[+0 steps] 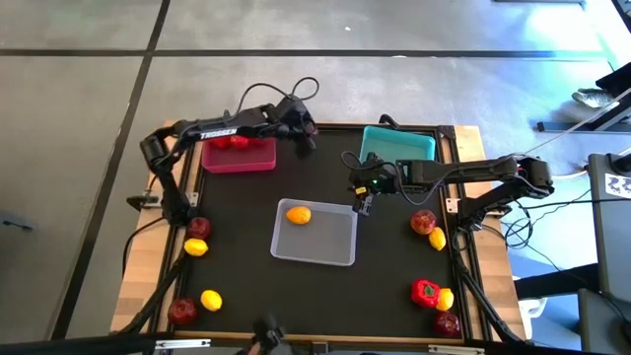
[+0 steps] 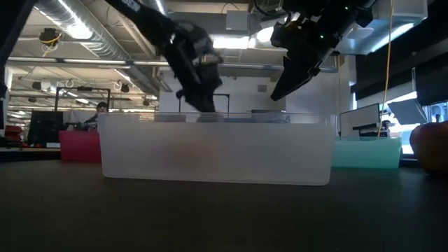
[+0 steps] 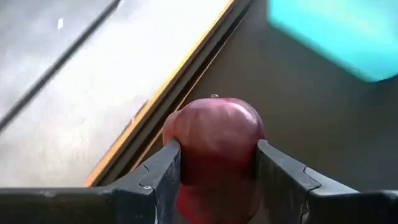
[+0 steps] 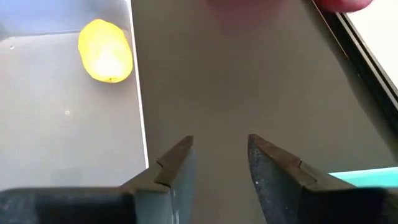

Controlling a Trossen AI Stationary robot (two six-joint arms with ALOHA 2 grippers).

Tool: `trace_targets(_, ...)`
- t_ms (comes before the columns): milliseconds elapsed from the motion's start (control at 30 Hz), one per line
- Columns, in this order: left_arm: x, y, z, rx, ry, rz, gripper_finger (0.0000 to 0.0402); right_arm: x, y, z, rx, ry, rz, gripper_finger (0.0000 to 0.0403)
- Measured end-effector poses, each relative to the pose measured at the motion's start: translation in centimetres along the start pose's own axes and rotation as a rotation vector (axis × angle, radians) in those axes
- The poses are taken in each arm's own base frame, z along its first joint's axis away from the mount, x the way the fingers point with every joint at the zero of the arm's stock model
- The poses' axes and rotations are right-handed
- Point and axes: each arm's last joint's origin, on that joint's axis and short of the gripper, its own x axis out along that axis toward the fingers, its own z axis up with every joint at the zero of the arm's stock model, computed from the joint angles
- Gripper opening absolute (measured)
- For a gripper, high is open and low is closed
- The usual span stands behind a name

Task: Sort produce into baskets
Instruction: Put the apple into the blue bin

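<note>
High view: the table [image 1: 325, 168] carries three baskets: a pink basket [image 1: 240, 156] at the far left with red pieces in it, a teal basket [image 1: 398, 144] at the far right, and a clear basket [image 1: 315, 235] in the middle holding one mango [image 1: 298, 214]. Loose apples, lemons and a red pepper [image 1: 426, 291] lie along both near sides. The left pincer [image 1: 304, 136] hangs just beside the pink basket's right end; the right pincer [image 1: 365, 202] hovers at the clear basket's far right corner.

Low view: the clear basket's wall [image 2: 217, 150] fills the middle and hides what lies behind it; both arms hang above it.

Left wrist view: the left pincer's fingers [image 3: 163, 171] are clamped on a dark red apple [image 3: 216, 140] above the table's far edge, the teal basket to one side.

Right wrist view: the right pincer [image 4: 219, 163] is slightly parted and holds nothing, over bare table just beside the clear basket's rim, well apart from the mango.
</note>
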Motion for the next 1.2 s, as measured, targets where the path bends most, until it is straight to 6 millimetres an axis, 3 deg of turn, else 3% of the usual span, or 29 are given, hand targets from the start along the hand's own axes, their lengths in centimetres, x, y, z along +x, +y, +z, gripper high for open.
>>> trace_targets(367,-8.3,-5.3,1.9,0.23,-0.201,-0.124,0.0174,0.0,0.1,0.5,0.073,-0.053,0.039,0.0261)
trace_targets(567,-11.8,-8.0,1.9,0.381,-0.297,-0.196,0.0174,-1.1,0.1,1.2,0.051,-0.121,0.079,0.0277)
trace_targets(900,-14.2,-11.7,1.2,0.597,-0.37,-0.269,0.0175,-5.7,-0.7,2.5,0.035,-0.325,0.105,0.0265)
trace_targets(1200,-15.0,-13.6,0.7,0.643,-0.393,-0.312,0.0175,-6.5,0.0,3.7,-0.043,-0.477,0.159,0.0264)
